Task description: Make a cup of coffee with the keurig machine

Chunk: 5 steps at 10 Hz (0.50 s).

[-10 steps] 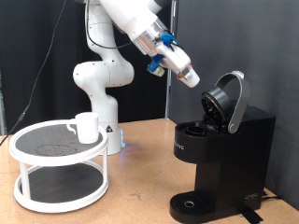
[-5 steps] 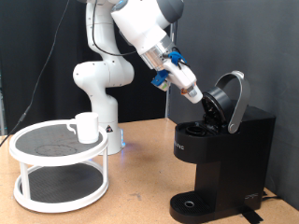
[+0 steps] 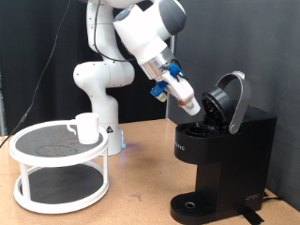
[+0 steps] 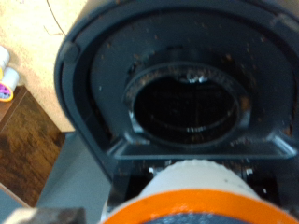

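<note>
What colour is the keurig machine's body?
Matte black, lid raised; the keurig machine shows best in the exterior view, gripper at its open top.

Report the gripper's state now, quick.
Gripper: at the keurig machine's open pod chamber, under the raised lid; its jaws are part open, closed on a pod.

My gripper [image 3: 195, 109] hangs at the open mouth of the keurig machine [image 3: 221, 157], whose raised lid [image 3: 228, 99] blocks the way on the exterior view's right. Open air lies above the counter [image 3: 141, 192] between the machine and the white two-tier stand [image 3: 58, 169].
</note>
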{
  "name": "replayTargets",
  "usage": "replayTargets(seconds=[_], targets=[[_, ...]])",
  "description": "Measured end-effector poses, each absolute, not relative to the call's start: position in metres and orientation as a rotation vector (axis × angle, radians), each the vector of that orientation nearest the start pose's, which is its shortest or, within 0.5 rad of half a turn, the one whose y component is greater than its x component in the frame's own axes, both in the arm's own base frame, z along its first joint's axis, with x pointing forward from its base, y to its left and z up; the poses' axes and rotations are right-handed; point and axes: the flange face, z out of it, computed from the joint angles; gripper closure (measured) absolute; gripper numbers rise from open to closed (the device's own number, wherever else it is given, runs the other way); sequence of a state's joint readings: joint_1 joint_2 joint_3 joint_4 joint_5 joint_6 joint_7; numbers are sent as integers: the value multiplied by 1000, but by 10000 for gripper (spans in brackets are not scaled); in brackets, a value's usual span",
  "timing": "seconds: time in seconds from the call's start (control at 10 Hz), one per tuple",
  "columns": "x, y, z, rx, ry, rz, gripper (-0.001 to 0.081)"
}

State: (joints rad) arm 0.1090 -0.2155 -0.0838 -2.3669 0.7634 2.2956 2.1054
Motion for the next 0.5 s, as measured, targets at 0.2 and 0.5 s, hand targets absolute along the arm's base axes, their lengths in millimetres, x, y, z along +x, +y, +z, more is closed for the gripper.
replayTargets(seconds=[0.2, 0.5], targets=[[487, 30, 419, -765, 2553, 643, 434], [489, 37, 405, -776, 2568, 623, 434]])
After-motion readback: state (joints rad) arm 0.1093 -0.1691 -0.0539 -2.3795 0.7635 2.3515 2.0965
